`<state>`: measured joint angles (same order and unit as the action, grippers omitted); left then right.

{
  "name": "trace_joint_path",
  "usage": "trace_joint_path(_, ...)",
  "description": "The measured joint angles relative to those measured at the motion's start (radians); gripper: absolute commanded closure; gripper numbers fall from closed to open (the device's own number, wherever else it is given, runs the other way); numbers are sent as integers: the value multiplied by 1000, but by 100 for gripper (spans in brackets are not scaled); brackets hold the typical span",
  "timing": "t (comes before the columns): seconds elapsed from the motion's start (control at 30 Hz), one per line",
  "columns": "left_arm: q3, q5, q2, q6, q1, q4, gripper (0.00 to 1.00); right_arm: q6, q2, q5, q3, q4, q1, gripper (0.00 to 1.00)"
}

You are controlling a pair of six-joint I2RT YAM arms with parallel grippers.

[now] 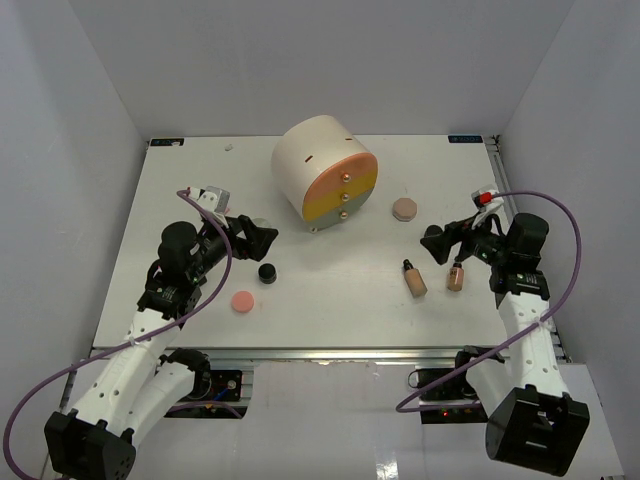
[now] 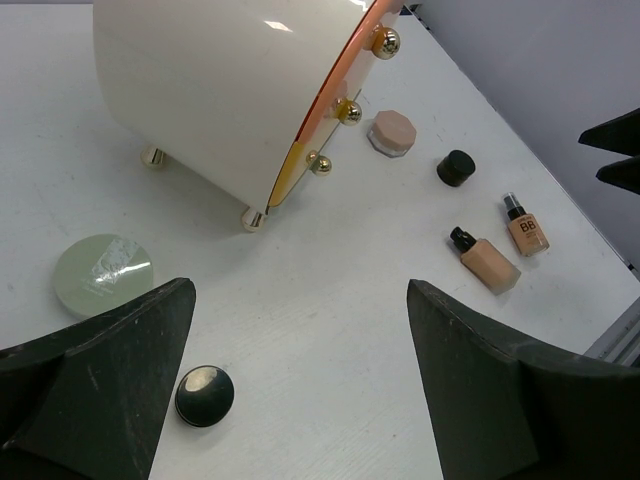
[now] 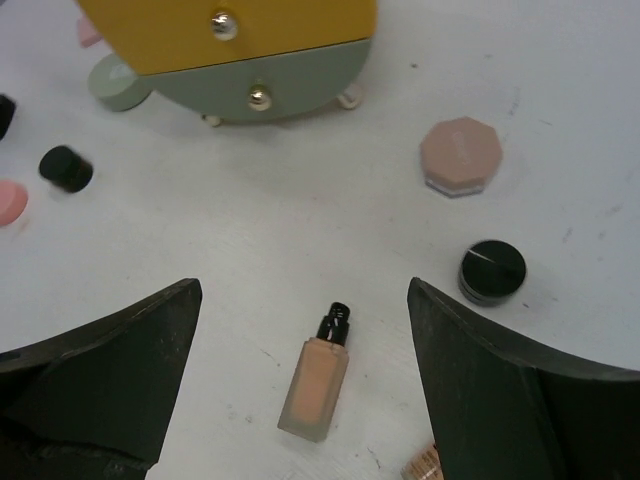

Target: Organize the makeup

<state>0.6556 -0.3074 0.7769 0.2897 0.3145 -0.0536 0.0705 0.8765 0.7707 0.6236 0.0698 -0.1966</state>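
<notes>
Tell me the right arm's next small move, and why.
Probably move the right gripper over to the knobs on the drawer box, then close. Its fingers stand open and empty. In the wrist view the knobs show at the top, ahead of them. The black jar sits off to one side, seemingly clear of the path.

Cream box (image 1: 312,160) fronted in orange, yellow and grey-green; tan bottles (image 1: 415,282) capped black; black jar (image 1: 267,272); pink compact (image 1: 242,301); beige compact (image 1: 404,209).

Bottles (image 1: 415,280) (image 1: 455,277): two
Black jars (image 2: 205,396) (image 2: 456,167): two
Compacts (image 1: 242,301) (image 1: 404,209) (image 2: 103,273): three
Drawer box (image 1: 325,170): one
Knobs (image 2: 385,42) (image 2: 349,111) (image 2: 320,163): three
Arms (image 1: 150,350) (image 1: 525,330): two
</notes>
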Motion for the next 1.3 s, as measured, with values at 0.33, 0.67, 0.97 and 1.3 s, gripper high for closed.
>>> trace_joint_path(0.33, 1, 4, 8, -1, 0, -8, 2, 260, 225, -90, 341, 219, 378, 10)
trace_joint_path(0.67, 6, 28, 36, -4, 0, -16, 2, 48, 594, -167, 698, 263, 527, 19)
trace_joint_path(0.97, 8, 46, 60, -12, 0, -29, 2, -183, 817, -216, 874, 276, 551, 35)
trace_joint_path(1.3, 8, 49, 71, -13, -5, -32, 2, -276, 898, -247, 967, 260, 584, 45)
